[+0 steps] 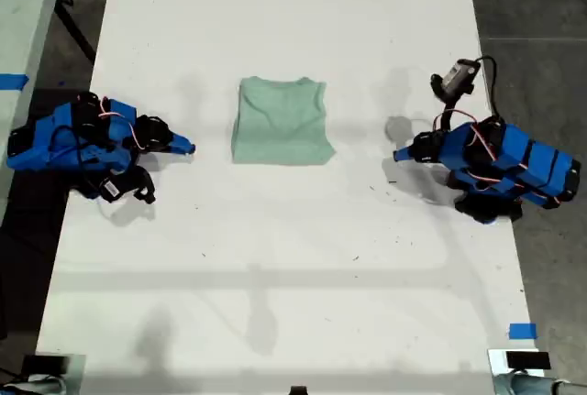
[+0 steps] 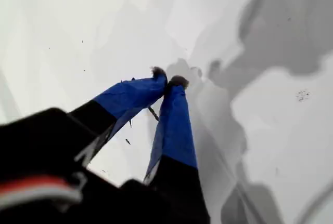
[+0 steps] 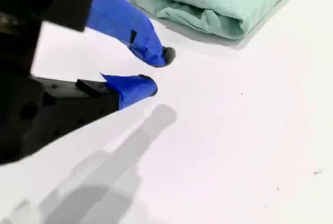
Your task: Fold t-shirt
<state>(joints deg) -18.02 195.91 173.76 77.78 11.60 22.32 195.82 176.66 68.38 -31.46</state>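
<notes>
Overhead, the exterior view shows the t-shirt folded into a square on the white table, midway between two blue arms. Next, the first wrist view shows my first gripper pinched closed on nothing. Lastly, the second wrist view shows my second gripper slightly parted and empty, near the shirt's folded edge.

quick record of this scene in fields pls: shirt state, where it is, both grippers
garment: t-shirt, pale mint green, folded into a compact rectangle
place: flat on the white table, between the two blue arms in the exterior view
my first gripper: jaws closed, tips meeting, nothing held, over bare table
my second gripper: jaws slightly apart, empty, close to a folded edge of the t-shirt
contact: neither gripper touches the t-shirt
</notes>
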